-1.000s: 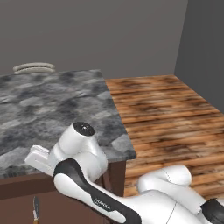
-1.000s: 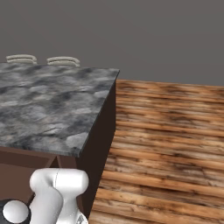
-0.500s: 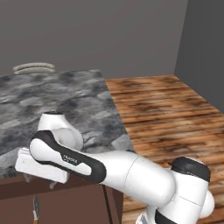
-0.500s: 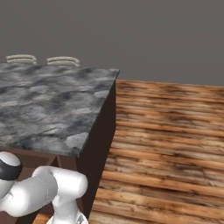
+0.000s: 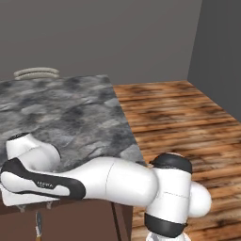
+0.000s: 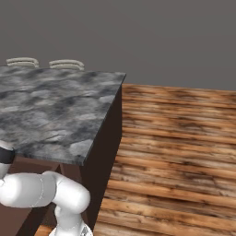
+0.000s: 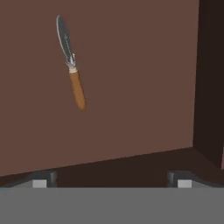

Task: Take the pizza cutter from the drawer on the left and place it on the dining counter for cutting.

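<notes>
The pizza cutter [image 7: 72, 65] lies flat on the floor of the open drawer [image 7: 131, 87], its silver blade pointing away and its orange handle toward me. My gripper [image 7: 112, 181] hovers above the drawer, open wide and holding nothing, with the cutter ahead and left of the fingertips [image 7: 43, 180]. In the left base view the arm [image 5: 108, 181] stretches left in front of the edge of the dining counter [image 5: 61, 113], and the pizza cutter [image 5: 38, 225] shows as a small orange sliver below the hand. The dining counter [image 6: 46, 110] is grey marbled stone.
Pale ringed objects [image 5: 36, 73] [image 6: 67, 64] sit at the counter's far edge. The drawer's dark side wall [image 7: 210, 78] rises to the right of the cutter. Wooden floor [image 5: 179, 108] spreads to the right of the counter.
The arm has swung out to the left and stretched low along the counter's front edge, bringing the hand over the drawer. The gripper has stayed open.
</notes>
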